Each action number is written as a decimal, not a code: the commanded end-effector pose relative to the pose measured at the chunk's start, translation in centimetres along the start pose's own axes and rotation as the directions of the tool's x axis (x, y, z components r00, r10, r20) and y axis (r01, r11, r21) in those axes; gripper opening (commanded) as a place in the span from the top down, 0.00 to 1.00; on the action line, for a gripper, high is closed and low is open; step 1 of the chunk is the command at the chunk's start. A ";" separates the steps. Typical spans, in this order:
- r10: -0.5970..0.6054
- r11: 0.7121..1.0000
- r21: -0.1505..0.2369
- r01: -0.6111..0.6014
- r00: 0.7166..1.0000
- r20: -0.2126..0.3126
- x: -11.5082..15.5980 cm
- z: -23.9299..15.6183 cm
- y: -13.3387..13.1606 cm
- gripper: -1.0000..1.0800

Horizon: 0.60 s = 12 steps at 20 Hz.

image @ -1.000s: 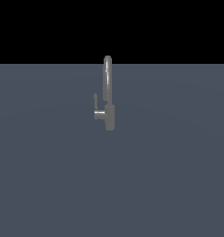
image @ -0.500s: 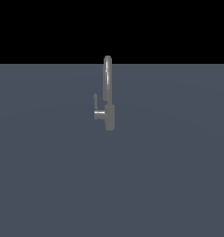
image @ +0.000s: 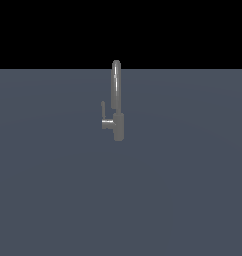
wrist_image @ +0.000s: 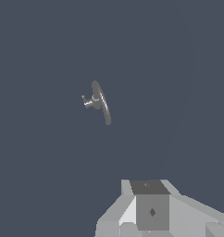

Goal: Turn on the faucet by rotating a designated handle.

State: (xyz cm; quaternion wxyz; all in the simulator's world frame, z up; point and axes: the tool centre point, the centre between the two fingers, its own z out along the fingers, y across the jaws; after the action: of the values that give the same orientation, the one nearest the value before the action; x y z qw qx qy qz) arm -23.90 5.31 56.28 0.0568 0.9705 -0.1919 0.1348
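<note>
The faucet (image: 117, 107) is a small grey metallic tap standing upright on the dark grey floor, with a tall thin spout curved at the top and a thicker cylindrical base. The handle (image: 103, 110) is a thin short lever standing up from a horizontal stub on the exterior view's left of the base. In the wrist view the faucet (wrist_image: 101, 102) shows small, seen from above, with the handle (wrist_image: 85, 100) beside it. Part of my gripper (wrist_image: 151, 206) shows at the edge of the wrist view, well apart from the faucet. Its jaws are not clear. The arm does not show in the exterior view.
A flat dark grey floor (image: 121, 200) spreads all around the faucet. A black background lies behind it.
</note>
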 end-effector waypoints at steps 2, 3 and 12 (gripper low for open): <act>0.083 0.996 -0.025 -0.085 0.994 -0.072 0.5 -1.5 -1.6 1.00; 0.105 0.994 -0.032 -0.108 0.990 -0.092 0.6 -1.9 -2.1 1.00; 0.271 0.951 -0.076 -0.299 0.927 -0.259 2.1 -3.4 -7.3 1.00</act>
State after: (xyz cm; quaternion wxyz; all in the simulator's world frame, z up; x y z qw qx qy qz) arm -20.64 11.00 59.59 0.1090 0.9119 -0.3161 0.2380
